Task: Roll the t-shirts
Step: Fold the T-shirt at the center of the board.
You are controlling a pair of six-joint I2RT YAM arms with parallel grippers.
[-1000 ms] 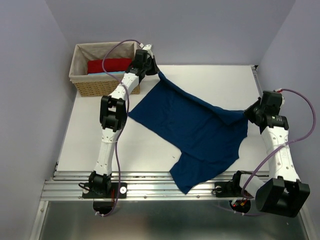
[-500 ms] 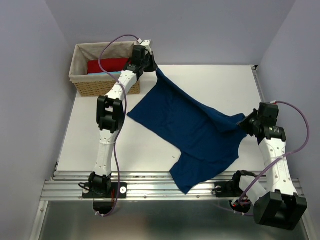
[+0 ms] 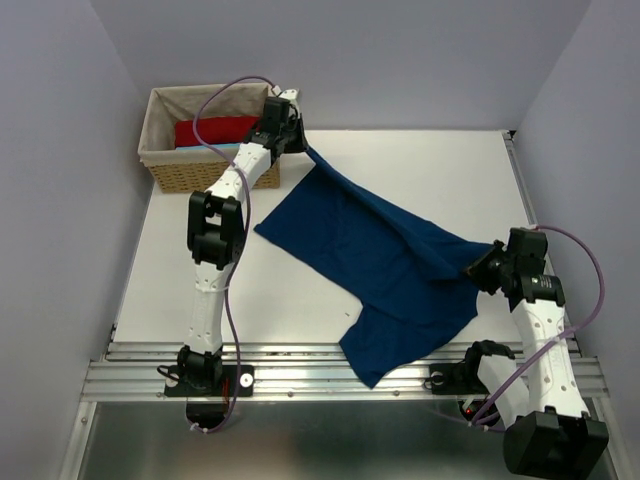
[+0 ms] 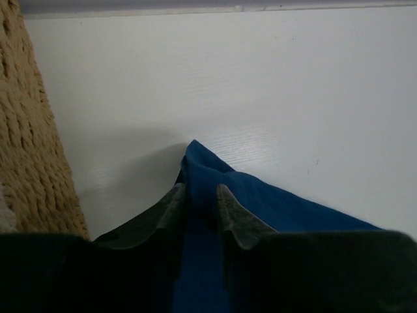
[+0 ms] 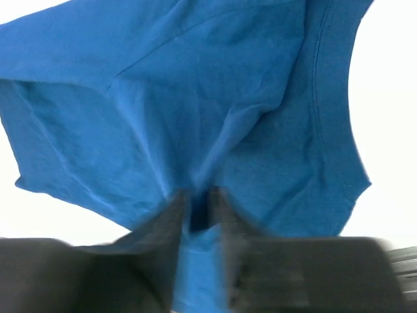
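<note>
A dark navy t-shirt [image 3: 380, 260] lies spread across the middle of the white table [image 3: 430, 170], one part hanging over the near edge. My left gripper [image 3: 300, 148] holds its far corner beside the basket, low over the table. In the left wrist view the cloth [image 4: 273, 205] runs between the narrowly set fingers of that gripper [image 4: 201, 192]. My right gripper [image 3: 478, 268] grips the shirt's right edge. There the cloth [image 5: 163, 85] bunches into the right gripper [image 5: 201, 199]. A red piece [image 3: 215, 130] and a light-blue strip [image 3: 222, 147] lie in the basket.
A wicker basket [image 3: 165, 170] with a cloth liner stands at the back left corner, and its woven wall [image 4: 32, 143] is close to the left fingers. Purple walls close in the table on three sides. A metal rail [image 3: 300, 365] runs along the near edge.
Only the right gripper has come down toward the table with the shirt's edge. The right one has moved nearer and leftward, the left one slightly left toward the basket. The stretched edge now sags lower.
</note>
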